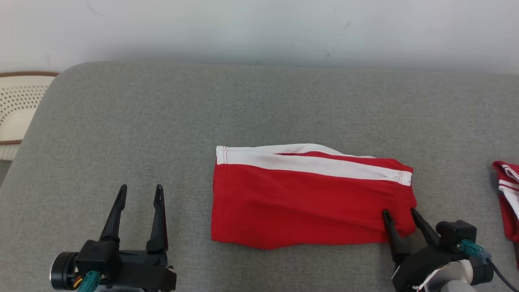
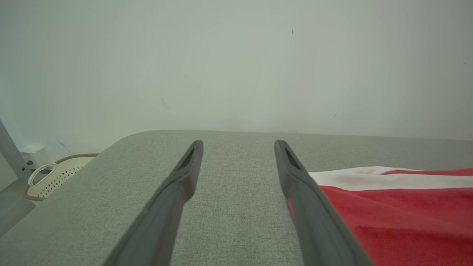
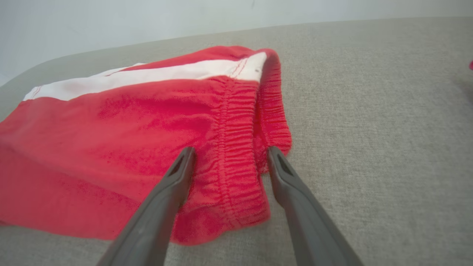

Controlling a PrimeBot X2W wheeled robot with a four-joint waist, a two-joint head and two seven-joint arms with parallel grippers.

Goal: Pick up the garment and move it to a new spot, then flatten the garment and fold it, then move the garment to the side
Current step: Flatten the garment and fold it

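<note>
Pointing at the red shorts (image 1: pixel 308 202), the trainee asked, "Where was the garment, and how far along did it look?"

"It lay near the middle of the grey cushion (image 1: pixel 243 101), apparently folded in 2, white stripe toward the far side. I judged the fold done and the move to the side as the step in hand."

"And the jaws?"

"The right gripper (image 1: pixel 399 211) had its jaws fully open, 1 finger on each side of the elastic waistband (image 3: pixel 240 147) at the near right corner, closed on nothing. The left gripper (image 1: pixel 141 187) hung over bare cushion left of the shorts, jaws wide, holding nothing."

"How could it have been done well?"

"Pinch both layers of the waistband at once, low against the cushion, or the fold would open. The left should have taken the near left corner too, so the shorts travelled flat. Steering clear of the other red garment (image 1: pixel 507 194) at the right edge seemed wise; the basket (image 1: pixel 20 109) stood off to the left."
</note>
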